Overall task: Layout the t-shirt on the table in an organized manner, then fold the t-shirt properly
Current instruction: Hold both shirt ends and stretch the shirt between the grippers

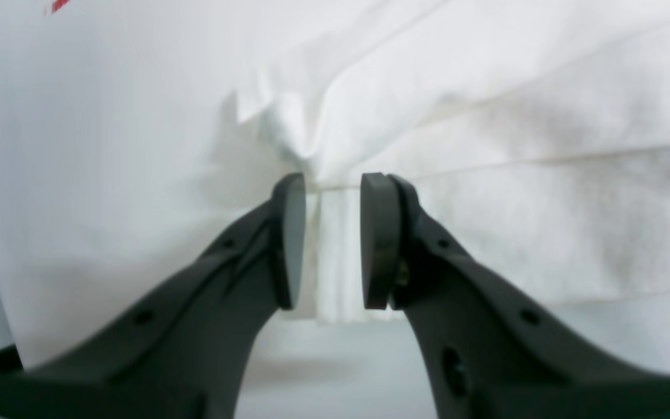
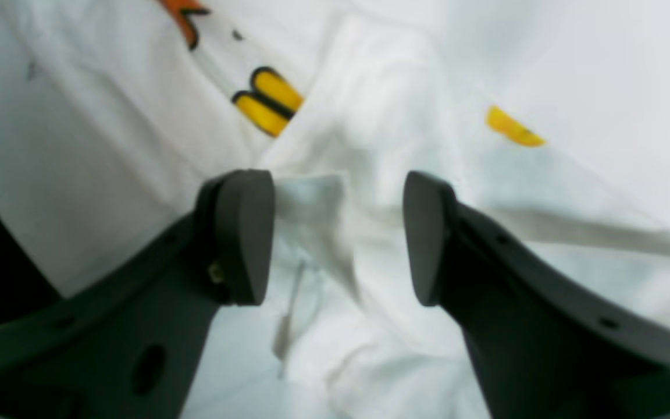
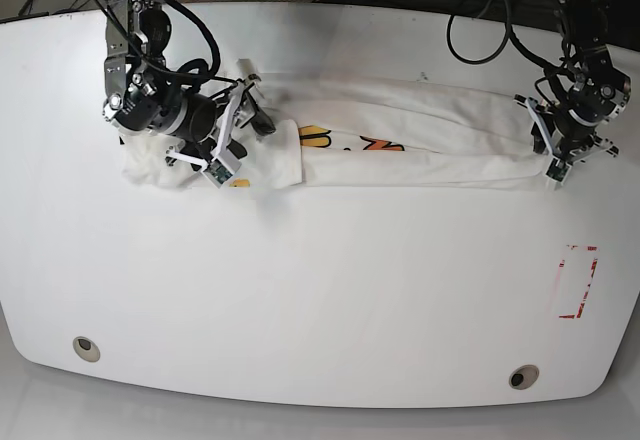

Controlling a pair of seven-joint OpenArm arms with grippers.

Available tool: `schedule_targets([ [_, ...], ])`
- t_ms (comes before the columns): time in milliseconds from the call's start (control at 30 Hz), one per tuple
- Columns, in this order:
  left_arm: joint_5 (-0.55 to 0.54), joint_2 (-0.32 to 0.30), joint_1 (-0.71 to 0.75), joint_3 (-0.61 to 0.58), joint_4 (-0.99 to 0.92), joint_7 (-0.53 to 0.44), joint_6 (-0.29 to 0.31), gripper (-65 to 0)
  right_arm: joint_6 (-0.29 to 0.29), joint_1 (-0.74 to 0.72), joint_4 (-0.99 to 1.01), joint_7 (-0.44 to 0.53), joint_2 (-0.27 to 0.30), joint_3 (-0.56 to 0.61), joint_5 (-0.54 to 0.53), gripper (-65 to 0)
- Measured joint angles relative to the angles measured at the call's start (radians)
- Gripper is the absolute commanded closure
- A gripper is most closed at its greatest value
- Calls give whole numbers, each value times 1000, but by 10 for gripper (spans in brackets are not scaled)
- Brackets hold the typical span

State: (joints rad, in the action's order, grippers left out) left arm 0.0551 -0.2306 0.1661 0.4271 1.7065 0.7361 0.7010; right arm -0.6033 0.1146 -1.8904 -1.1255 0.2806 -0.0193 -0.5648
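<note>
Lying bunched lengthwise toward the far side of the table (image 3: 320, 290), the t-shirt (image 3: 420, 140) looks light and limp, best lifted at hems; left gripper (image 1: 332, 241) hangs above its edge, right gripper (image 2: 338, 233) spread above cloth.

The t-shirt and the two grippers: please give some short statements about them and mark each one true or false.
1. The t-shirt lies stretched in a long band across the far half of the table. True.
2. The left gripper has nothing between its pads. True.
3. The right gripper is shut tight with nothing between its fingers. False: its jaws stand apart over bunched cloth.
4. The red tape outline is covered by the shirt. False: it lies bare, nearer the front edge.
5. Yellow and orange print shows on the shirt. True.
</note>
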Motion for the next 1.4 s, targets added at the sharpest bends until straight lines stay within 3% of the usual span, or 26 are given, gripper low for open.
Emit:
schedule_targets([
  [433, 0, 3, 0, -1, 0, 0, 0, -147, -2, 12, 70, 52, 2, 72, -4, -317],
  [533, 1, 3, 0, 0, 0, 0, 0, -147, -2, 14, 84, 48, 3, 72, 8, -231],
  [700, 0, 3, 1, -1, 0, 0, 0, -147, -3, 15, 84, 48, 5, 72, 8, 0],
  [1067, 1, 3, 3, 0, -1, 1, 0, -147, -3, 40, 26, 45, 8, 71, -4, 0],
  [1400, 1, 3, 1, -1, -2, 1, 0, -147, -7, 75, -63, -55, 8, 71, -14, 0],
])
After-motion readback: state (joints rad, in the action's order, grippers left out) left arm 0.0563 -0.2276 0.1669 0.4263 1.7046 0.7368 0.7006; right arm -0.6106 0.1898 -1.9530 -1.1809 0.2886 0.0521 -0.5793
